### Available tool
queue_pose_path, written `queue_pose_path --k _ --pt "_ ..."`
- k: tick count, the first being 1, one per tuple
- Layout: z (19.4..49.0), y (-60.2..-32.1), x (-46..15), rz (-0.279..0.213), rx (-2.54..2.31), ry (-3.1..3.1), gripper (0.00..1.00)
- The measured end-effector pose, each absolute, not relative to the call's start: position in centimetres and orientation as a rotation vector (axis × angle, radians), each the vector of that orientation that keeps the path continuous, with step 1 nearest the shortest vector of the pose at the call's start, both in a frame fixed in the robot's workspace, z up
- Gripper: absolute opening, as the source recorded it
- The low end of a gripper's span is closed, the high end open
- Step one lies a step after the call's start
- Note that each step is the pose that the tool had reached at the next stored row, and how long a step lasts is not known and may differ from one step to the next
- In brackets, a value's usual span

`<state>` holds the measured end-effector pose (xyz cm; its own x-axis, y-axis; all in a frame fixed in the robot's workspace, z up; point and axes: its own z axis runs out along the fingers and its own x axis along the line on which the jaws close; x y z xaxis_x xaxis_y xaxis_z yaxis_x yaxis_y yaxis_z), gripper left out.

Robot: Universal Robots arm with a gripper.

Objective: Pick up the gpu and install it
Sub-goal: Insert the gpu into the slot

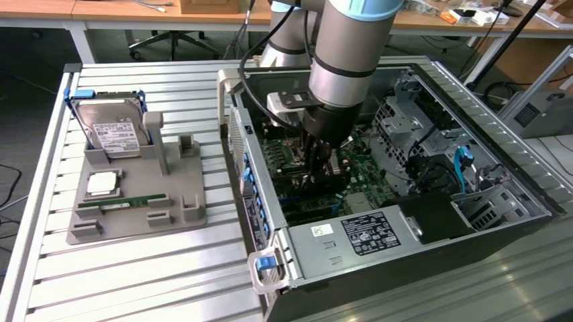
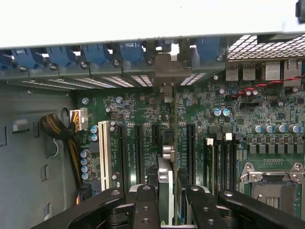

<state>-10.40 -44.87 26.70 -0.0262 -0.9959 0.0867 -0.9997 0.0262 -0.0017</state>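
Note:
My gripper is inside the open computer case, low over the green motherboard. Its black fingers are shut on the gpu, which I see edge-on as a thin board running from the fingers toward the case's rear wall. The card's metal bracket stands against the row of rear slot openings with blue clips. The card is upright and lined up along a black expansion slot, between the other slots. In the exterior view the gripper reaches down into the case, and the arm hides most of the card.
A grey fixture on the slatted table at the exterior view's left holds a hard drive, a green RAM stick and a small square chip. The case also holds a power supply, drive cages and a cable bundle.

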Motion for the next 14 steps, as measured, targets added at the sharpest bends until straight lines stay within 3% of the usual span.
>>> queue_pose_path --k 11,14 --pt "26.97 -44.86 -10.39 0.092 2.149 -2.208 0.27" --pt "26.97 -44.88 -10.38 0.055 2.166 -2.226 0.27"
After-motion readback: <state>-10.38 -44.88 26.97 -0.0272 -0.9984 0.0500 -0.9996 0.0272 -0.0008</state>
